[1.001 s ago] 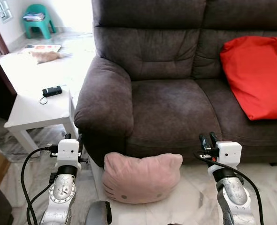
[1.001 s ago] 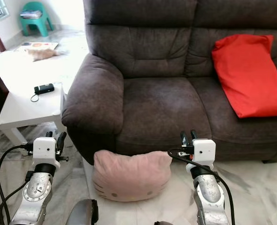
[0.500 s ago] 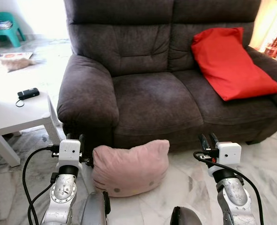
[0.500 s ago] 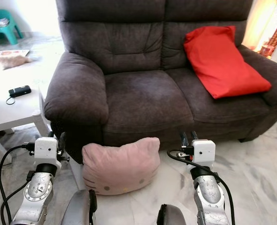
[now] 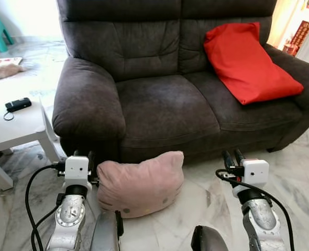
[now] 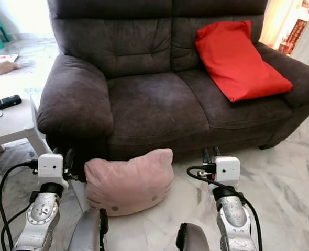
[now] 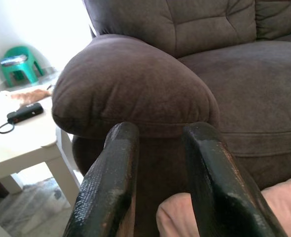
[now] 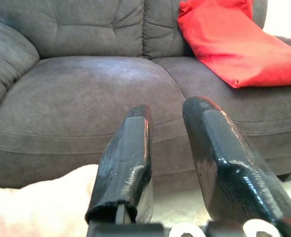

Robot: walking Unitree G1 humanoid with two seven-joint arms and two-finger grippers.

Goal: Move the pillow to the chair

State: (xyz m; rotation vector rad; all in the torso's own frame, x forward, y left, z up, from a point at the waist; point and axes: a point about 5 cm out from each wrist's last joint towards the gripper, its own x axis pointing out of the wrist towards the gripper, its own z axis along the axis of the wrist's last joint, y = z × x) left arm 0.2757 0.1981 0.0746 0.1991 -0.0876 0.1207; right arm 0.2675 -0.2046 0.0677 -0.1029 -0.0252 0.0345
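Pink and plush, the soft cat-face pillow (image 5: 139,182) leans on the pale marbled floor (image 5: 296,172) against the front of the dark grey-brown fabric sofa (image 5: 159,104), near its left armrest. The left tool (image 5: 83,157) hovers just beside the pillow's left edge, fingers slightly parted and empty; the right tool (image 5: 232,157) stands apart on the right, also narrowly open and empty. To lift it well, the robot should probably close in from both sides and squeeze, since the stuffing will give. A smooth red rectangular cushion (image 5: 249,60) rests on the sofa's right seat; a white tabletop (image 5: 13,125) carries a small black device (image 5: 17,104).
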